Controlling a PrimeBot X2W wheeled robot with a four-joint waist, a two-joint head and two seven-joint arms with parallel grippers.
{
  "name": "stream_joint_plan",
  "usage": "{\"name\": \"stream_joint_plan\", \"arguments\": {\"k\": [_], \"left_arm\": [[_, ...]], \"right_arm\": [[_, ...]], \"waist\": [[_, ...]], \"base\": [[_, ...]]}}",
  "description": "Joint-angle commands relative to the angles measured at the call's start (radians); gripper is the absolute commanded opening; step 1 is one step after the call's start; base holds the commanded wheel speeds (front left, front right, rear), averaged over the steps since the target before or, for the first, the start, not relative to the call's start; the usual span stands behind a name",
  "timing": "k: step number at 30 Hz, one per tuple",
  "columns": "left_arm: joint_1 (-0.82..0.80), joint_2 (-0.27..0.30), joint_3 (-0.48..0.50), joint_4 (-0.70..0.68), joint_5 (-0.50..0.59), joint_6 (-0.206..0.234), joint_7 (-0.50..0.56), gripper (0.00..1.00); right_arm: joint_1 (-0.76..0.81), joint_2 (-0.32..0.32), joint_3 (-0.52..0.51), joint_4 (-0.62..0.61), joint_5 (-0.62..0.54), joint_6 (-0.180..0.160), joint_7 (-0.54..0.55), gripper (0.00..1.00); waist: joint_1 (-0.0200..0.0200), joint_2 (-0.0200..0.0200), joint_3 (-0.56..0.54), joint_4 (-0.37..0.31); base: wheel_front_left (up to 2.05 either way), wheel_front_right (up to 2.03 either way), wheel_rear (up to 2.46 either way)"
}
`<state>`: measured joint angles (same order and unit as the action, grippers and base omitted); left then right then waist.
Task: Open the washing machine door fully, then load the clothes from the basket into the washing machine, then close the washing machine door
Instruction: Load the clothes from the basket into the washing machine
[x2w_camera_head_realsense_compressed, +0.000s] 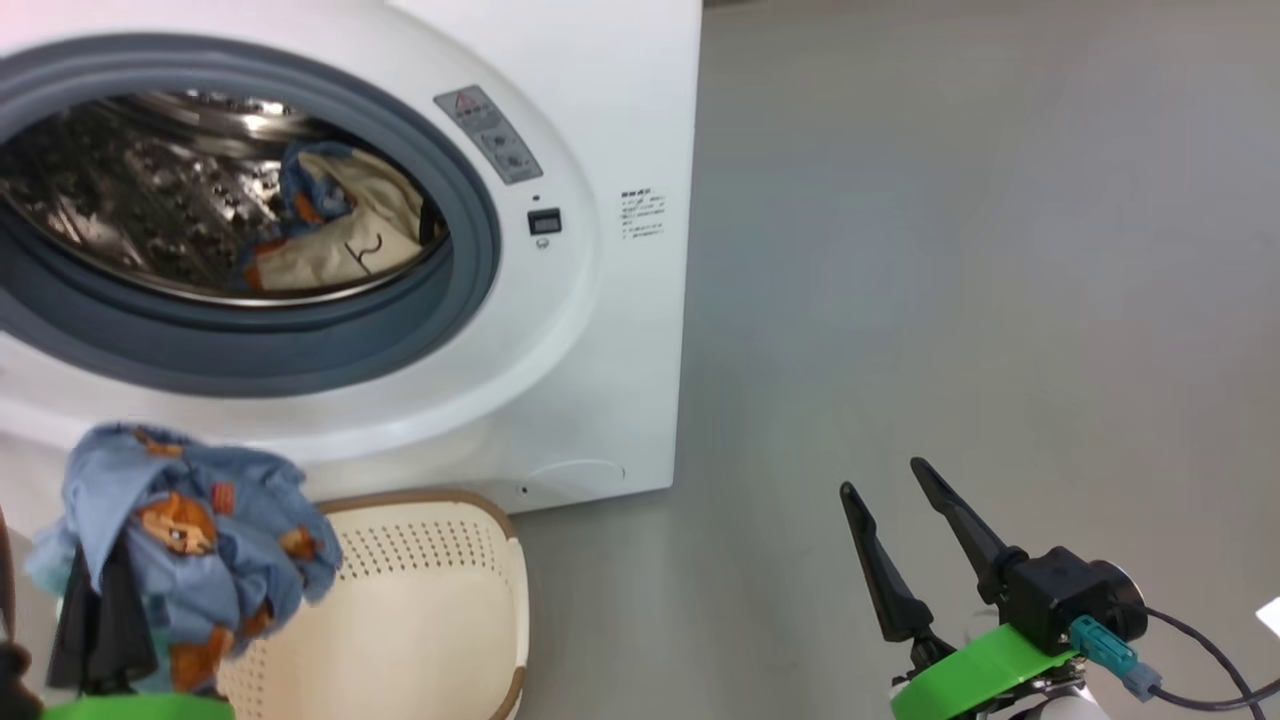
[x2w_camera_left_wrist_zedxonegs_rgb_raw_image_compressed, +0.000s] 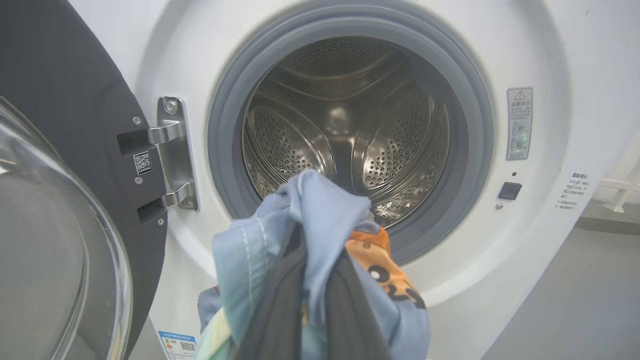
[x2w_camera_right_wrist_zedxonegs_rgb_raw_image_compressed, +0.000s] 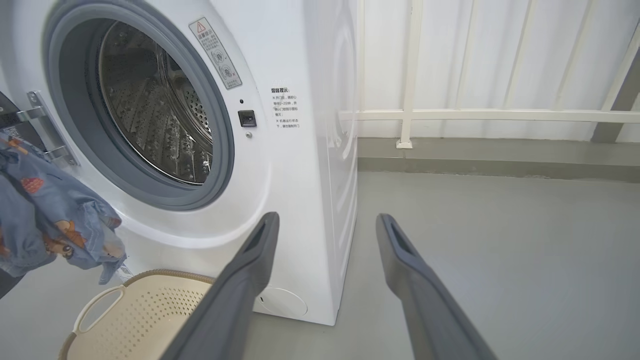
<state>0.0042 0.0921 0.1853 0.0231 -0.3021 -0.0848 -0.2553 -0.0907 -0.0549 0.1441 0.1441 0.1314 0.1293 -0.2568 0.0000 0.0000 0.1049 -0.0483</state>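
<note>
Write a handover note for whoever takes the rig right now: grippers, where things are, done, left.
Left gripper: shut on a bundle of clothes, held in front of the washing machine, above the basket.
Right gripper: open, empty, over the floor right of the machine.
Done: washing machine door swung open; one garment lies in the drum.
Left: drop the bundle in the drum, check the basket (looks empty where visible), close the door.
</note>
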Motion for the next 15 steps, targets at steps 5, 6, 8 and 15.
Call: {"name": "stream_joint_plan", "arguments": {"k": [5, 6, 8, 15], "left_arm": [[0.054, -0.002, 0.050, -0.055, 0.030, 0.014, -0.006, 0.00], [0.066, -0.005, 0.050, -0.059, 0.032, 0.015, -0.006, 0.00], [0.089, -0.011, 0.047, -0.063, 0.038, 0.017, -0.006, 0.00], [0.122, -0.023, 0.042, -0.071, 0.041, 0.021, -0.006, 0.00]], "right_arm": [[0.012, 0.005, 0.013, -0.039, -0.007, 0.001, -0.005, 1.00], [0.015, 0.005, 0.011, -0.040, -0.008, 0.001, -0.005, 1.00], [0.021, 0.005, 0.008, -0.042, -0.010, 0.001, -0.005, 1.00], [0.036, 0.005, -0.001, -0.046, -0.015, 0.001, -0.005, 1.00]], "waist": [[0.0000, 0.0000, -0.055, -0.026], [0.0000, 0.0000, -0.060, -0.026], [0.0000, 0.0000, -0.068, -0.027], [0.0000, 0.0000, -0.086, -0.020]], "base": [[0.00, 0.00, 0.00], [0.00, 0.00, 0.00], [0.00, 0.00, 0.00], [0.00, 0.00, 0.00]]}}
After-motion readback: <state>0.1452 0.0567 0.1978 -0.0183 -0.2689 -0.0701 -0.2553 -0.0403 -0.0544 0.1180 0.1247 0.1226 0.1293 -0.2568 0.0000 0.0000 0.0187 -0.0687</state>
